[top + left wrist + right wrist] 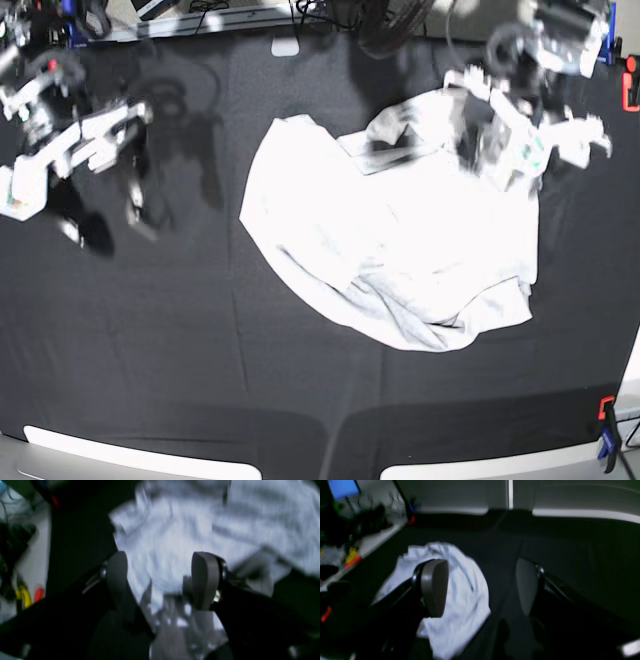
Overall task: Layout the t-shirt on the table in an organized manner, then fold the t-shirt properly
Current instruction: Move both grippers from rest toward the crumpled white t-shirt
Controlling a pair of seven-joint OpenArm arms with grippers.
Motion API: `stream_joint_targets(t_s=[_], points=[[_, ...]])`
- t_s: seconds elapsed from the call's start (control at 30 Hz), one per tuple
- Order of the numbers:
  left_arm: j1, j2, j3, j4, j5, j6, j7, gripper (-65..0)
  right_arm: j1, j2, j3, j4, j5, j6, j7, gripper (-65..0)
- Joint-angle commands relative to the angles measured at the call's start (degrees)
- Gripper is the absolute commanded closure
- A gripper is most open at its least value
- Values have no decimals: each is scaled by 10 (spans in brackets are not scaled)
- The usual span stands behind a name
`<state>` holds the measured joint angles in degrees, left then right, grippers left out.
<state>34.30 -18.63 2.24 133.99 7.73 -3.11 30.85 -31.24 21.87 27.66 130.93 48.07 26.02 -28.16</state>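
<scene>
T-shirt (400,240) lies crumpled in a loose heap right of centre on the tabletop (150,350), not yet spread flat, so layout looks like the step in hand. At about two o'clock the left gripper (160,580) hangs over the shirt's edge, jaws spread and pinching nothing, seemingly poised to take cloth. At ten o'clock the right gripper (480,587) sits well apart, jaws spread and empty. Black cloth covers the tabletop; clamps (607,430) mark its edges, with cables and clutter beyond.

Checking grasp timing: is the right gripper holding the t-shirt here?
No. The right gripper stands open over bare table, with the t-shirt lying beside it, ungripped.
</scene>
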Motion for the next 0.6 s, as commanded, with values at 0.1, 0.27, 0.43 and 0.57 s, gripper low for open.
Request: stream_joint_targets(t_s=[0.1, 0.27, 0.43, 0.57], points=[[3, -3, 0, 10, 2, 4, -49, -369, 30, -18, 4, 9, 6, 3, -27, -415], [16, -3, 0, 10, -7, 5, -52, -369, 33, -21, 5, 9, 6, 11, -78, -415], [34, -3, 0, 10, -7, 5, -52, -369, 33, -22, 5, 9, 6, 10, -113, -415], [-7, -3, 0, 10, -7, 5, -17, -369, 38, -23, 4, 8, 3, 11, -113, -415]])
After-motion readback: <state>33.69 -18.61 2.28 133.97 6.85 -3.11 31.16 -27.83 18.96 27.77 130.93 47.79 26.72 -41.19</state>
